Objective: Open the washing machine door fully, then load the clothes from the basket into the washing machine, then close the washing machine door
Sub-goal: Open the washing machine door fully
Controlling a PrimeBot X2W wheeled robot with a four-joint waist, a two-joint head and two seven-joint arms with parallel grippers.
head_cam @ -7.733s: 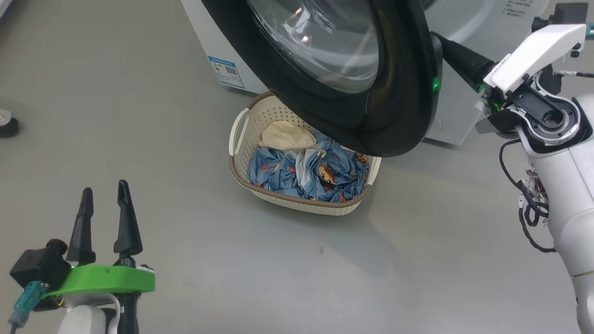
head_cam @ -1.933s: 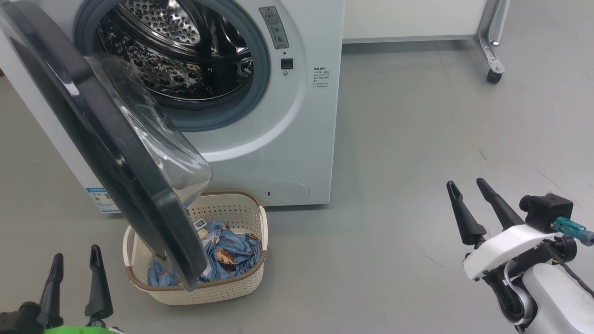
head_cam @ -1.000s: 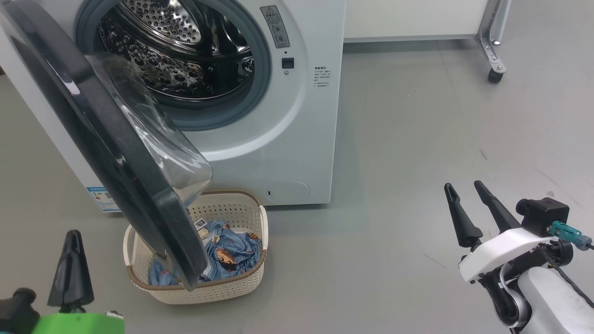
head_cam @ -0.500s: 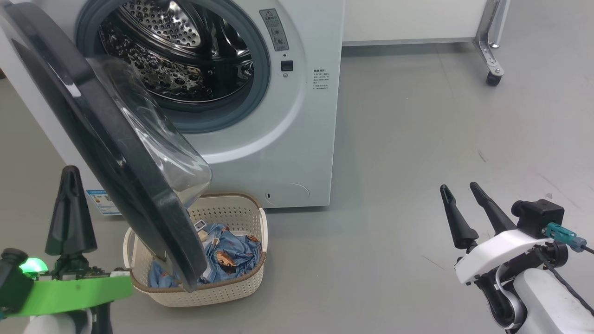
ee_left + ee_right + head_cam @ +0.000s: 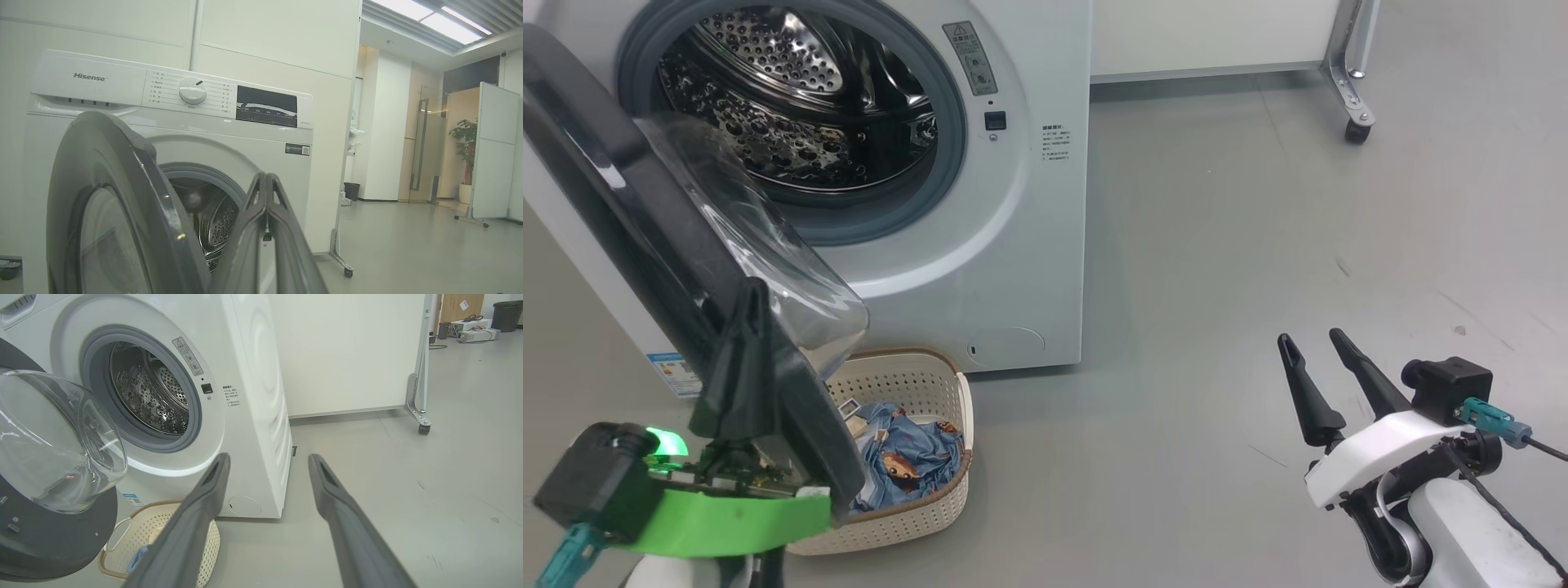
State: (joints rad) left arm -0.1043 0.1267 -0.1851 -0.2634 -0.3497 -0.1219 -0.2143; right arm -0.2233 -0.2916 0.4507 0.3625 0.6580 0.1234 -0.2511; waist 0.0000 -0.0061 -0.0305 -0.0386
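Fingers of my left gripper [image 5: 749,291] press together by the lower rim of the part-open washing machine door [image 5: 619,204], which overhangs the basket [image 5: 907,523] of clothes [image 5: 908,457]. My right gripper [image 5: 1310,336] gapes, empty.

White washing machine [image 5: 1021,245]; black-rimmed washing machine door [image 5: 621,212]; cream perforated basket [image 5: 898,523], brown rim; blue clothes [image 5: 907,457] with brown-orange figures; my left claw [image 5: 750,287] black and green.

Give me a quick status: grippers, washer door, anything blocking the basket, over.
Left gripper shut, beside the washing machine door; right gripper open, empty. Door partly open. It overhangs the basket, hiding some clothes.
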